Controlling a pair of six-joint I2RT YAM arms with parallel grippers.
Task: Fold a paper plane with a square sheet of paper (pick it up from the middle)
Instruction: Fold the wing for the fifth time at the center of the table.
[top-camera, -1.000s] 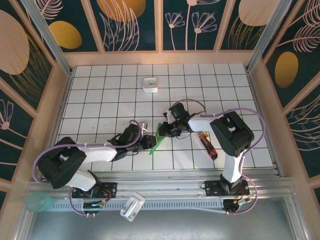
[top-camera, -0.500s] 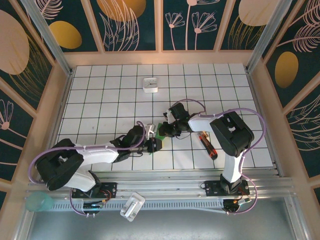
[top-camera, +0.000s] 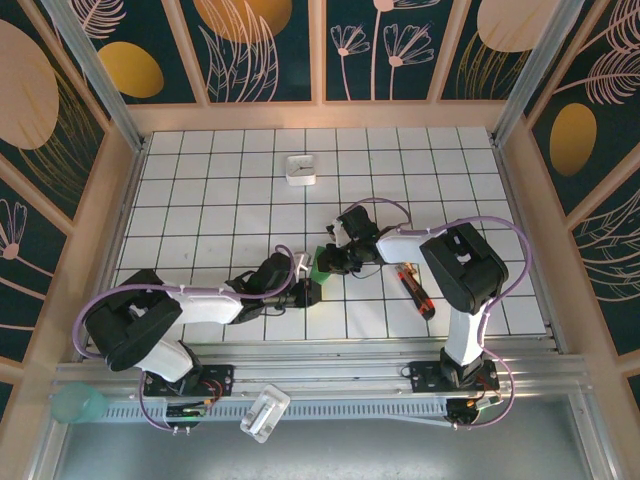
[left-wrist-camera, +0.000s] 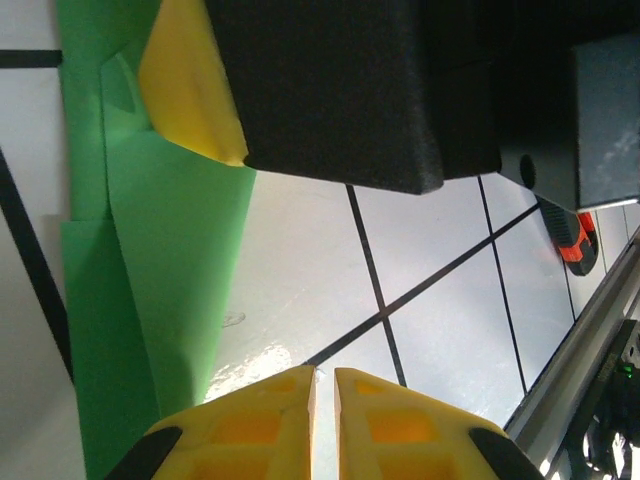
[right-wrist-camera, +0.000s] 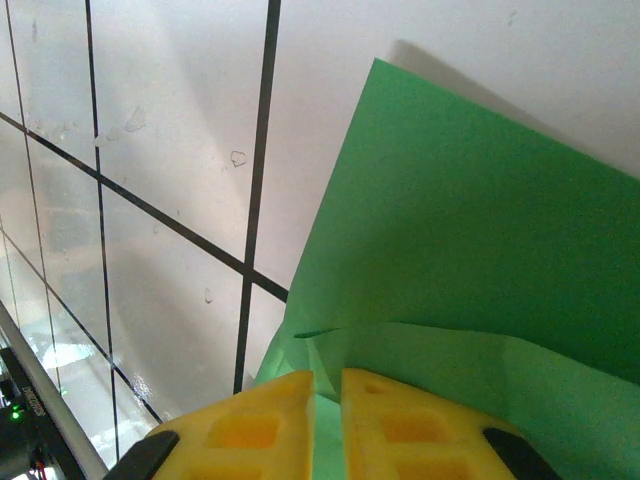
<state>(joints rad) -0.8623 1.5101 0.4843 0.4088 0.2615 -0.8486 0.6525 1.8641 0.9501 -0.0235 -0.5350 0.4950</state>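
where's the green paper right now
In the top view the green paper is pinched in the right pincer mid-table, just beyond the left pincer and left of the screwdriver.

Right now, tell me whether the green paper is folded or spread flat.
Folded. The green paper shows a lighter flap over a darker layer in the right wrist view, and stepped edges in the left wrist view.

Left gripper (left-wrist-camera: 325, 390) jaws nearly touching over white tiled table (left-wrist-camera: 420, 300), creased green paper (left-wrist-camera: 170, 250) at left, red-and-black screwdriver (left-wrist-camera: 572, 232) far right
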